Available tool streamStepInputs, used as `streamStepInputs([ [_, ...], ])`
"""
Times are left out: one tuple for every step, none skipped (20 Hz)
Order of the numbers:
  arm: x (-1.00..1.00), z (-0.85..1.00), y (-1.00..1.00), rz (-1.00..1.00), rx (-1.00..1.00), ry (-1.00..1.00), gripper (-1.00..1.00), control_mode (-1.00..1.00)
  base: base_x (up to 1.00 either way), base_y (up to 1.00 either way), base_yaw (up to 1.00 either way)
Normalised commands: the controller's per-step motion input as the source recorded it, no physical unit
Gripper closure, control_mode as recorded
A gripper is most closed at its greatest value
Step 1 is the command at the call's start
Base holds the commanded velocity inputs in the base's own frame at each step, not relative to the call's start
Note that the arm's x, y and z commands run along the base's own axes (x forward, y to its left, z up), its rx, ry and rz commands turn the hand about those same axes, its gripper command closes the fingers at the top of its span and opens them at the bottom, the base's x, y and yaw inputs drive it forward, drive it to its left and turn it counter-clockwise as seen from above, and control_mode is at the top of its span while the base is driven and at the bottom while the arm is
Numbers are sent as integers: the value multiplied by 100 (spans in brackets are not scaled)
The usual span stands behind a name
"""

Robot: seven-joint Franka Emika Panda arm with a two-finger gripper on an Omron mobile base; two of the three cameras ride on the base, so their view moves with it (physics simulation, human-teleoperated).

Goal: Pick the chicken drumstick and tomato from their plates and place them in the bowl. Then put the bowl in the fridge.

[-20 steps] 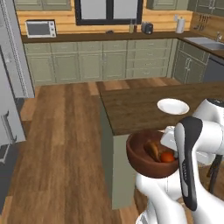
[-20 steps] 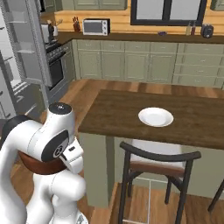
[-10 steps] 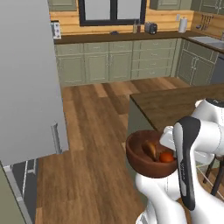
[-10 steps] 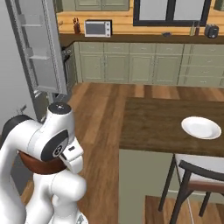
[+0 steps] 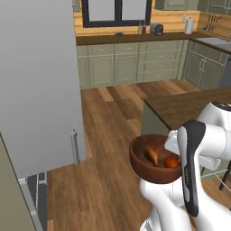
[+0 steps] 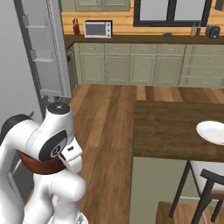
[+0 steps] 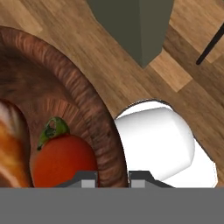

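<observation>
I am clamping my gripper (image 7: 113,176) on the thick wall of the one bowl (image 5: 146,164), one finger inside and one outside the rim, jaws drawn tight on the wood. I am holding that dark-brown bowl up in the air in front of my white body, above the wooden floor (image 5: 113,113). Inside it I am carrying two things: one tomato (image 7: 61,159), red-orange with a green stem, lying against the inner wall just beside my inner finger, and one chicken drumstick (image 5: 152,154) lying next to it, touching or nearly touching the tomato.

Just to my right, one dark wooden island counter (image 6: 170,129) is standing, with one white plate (image 6: 213,132) lying on its top and one dark chair (image 6: 208,183) standing at its near long side.

To my left, the one tall grey fridge (image 5: 38,85) is standing with its door swung open, the door shelves (image 6: 41,57) showing in the right base view.

Farther off, along the back wall, a run of green cabinets (image 6: 131,68) is carrying one white microwave (image 6: 98,29) and one toaster (image 5: 156,29).
</observation>
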Motion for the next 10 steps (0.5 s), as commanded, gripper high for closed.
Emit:
streamStepInputs([
  [0,0,0,0,0,0,100,100,16,-41,0],
  [0,0,0,0,0,0,100,100,16,-36,0],
  [0,0,0,0,0,0,100,100,32,-26,0],
  [0,0,0,0,0,0,100,100,41,-14,0],
  [0,0,0,0,0,0,100,100,37,-22,0],
  [0,0,0,0,0,0,100,100,31,-29,0],
  [0,0,0,0,0,0,100,100,37,-34,0],
  [0,0,0,0,0,0,100,100,54,-6,-1],
  [0,0,0,0,0,0,100,100,67,0,-3],
  [0,0,0,0,0,0,100,100,72,0,0],
])
